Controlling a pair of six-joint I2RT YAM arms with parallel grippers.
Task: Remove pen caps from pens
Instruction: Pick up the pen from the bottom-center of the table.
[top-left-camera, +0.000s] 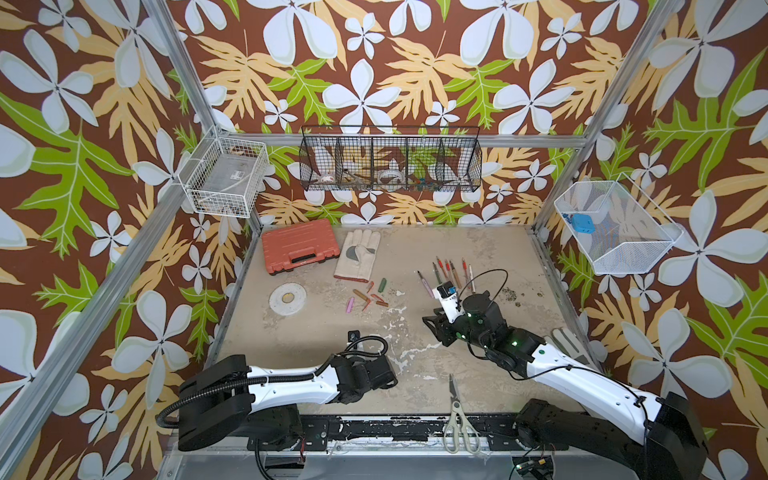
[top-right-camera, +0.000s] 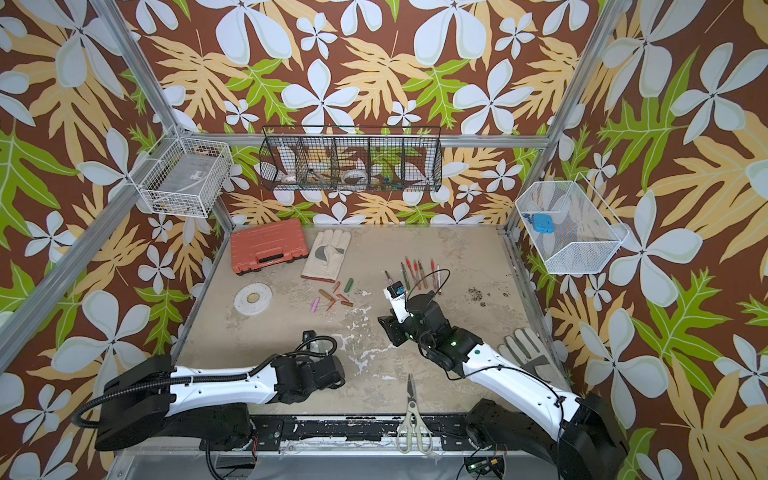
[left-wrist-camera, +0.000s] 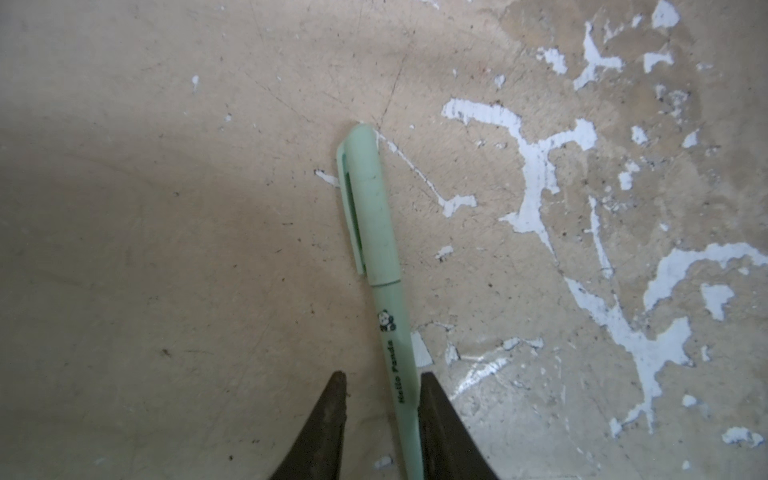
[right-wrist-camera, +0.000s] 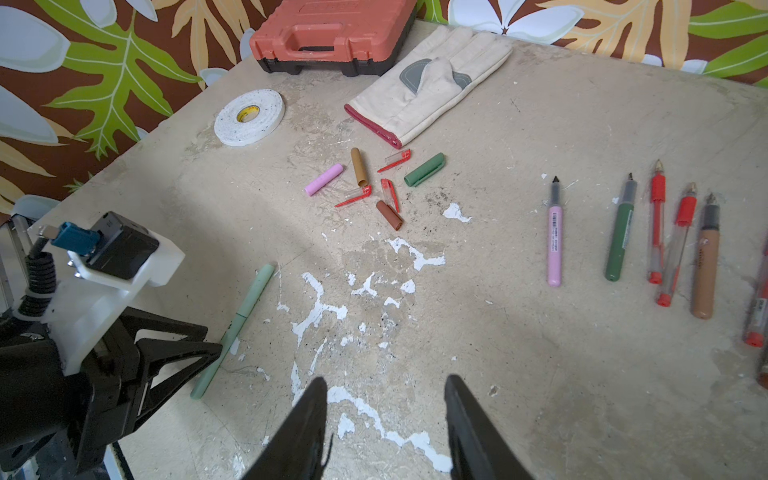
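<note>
Left claw (left-wrist-camera: 383, 376) straddles pale green pen (left-wrist-camera: 386, 316): one finger (left-wrist-camera: 434, 411) on barrel, gap at the other, cannot tell if clamped | cap (left-wrist-camera: 368, 199) on; pen flat on table (left-wrist-camera: 166, 208) | my left arm low along front edge | right claw (right-wrist-camera: 385, 380) parted, empty, above table

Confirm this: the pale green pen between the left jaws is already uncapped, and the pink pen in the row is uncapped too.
Not quite. The left wrist view shows the pale green pen between the jaws of the left gripper with its cap on; the pink pen is uncapped.
</note>
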